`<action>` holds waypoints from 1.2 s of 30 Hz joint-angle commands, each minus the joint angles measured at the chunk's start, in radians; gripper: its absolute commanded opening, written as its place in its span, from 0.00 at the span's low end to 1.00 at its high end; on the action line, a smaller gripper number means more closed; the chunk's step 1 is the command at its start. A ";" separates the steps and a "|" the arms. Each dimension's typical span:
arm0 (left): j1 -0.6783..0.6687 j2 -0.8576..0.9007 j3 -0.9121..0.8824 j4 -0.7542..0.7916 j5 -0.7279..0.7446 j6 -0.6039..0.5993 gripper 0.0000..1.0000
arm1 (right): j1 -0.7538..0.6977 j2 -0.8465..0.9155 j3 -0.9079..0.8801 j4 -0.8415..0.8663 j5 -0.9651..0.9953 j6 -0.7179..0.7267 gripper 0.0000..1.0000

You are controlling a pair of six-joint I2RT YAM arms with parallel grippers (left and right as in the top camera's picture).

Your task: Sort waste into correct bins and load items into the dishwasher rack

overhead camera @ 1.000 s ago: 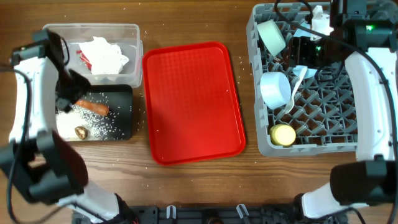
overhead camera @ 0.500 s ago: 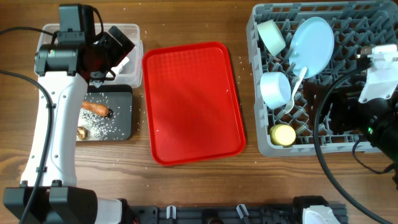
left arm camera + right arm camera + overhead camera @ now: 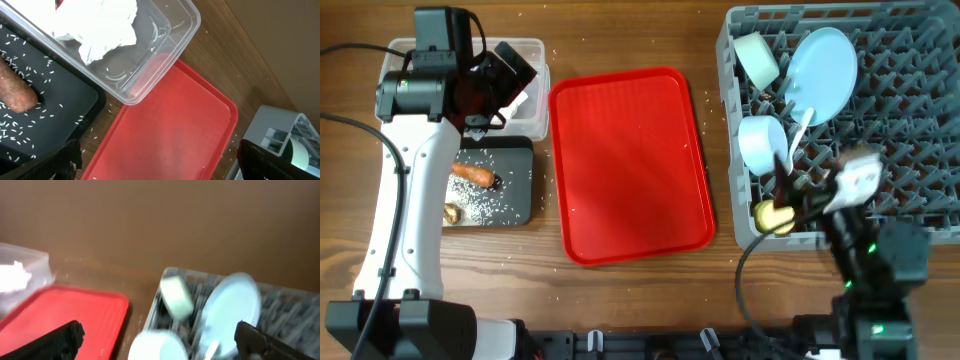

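My left gripper (image 3: 508,72) hovers over the clear tub (image 3: 535,118), open and empty; in the left wrist view (image 3: 165,167) the red tray lies between its fingers. The tub (image 3: 167,35) holds the crumpled napkin (image 3: 102,25). The wrapper is hidden. The black tray (image 3: 515,185) holds the carrot (image 3: 473,174), rice (image 3: 480,205) and the brown lump (image 3: 451,212). The grey rack (image 3: 910,130) holds the plate (image 3: 823,62), two bowls (image 3: 757,58) (image 3: 763,143), the spoon (image 3: 798,135) and the yellow cup (image 3: 775,216). My right gripper (image 3: 798,195) is open and empty at the rack's front edge.
The flat red tray (image 3: 630,160) lies between the bins and the rack. Stray rice grains dot the wood around the tub. The right wrist view is blurred and shows the plate (image 3: 232,307), a bowl (image 3: 176,297) and the red tray (image 3: 65,310).
My right arm has left the back of the rack, uncovering the standing plate, and swung round to the rack's front edge. My left arm rose from the black tray to above the clear tub.
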 commanded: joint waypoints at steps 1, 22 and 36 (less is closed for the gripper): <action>-0.002 -0.001 0.003 0.001 0.011 -0.017 1.00 | -0.010 -0.179 -0.222 0.098 -0.033 -0.009 1.00; -0.002 -0.001 0.003 0.001 0.011 -0.017 1.00 | -0.009 -0.454 -0.484 0.156 0.100 0.147 1.00; -0.180 -0.167 -0.405 0.558 -0.236 0.341 1.00 | -0.009 -0.453 -0.484 0.156 0.100 0.147 1.00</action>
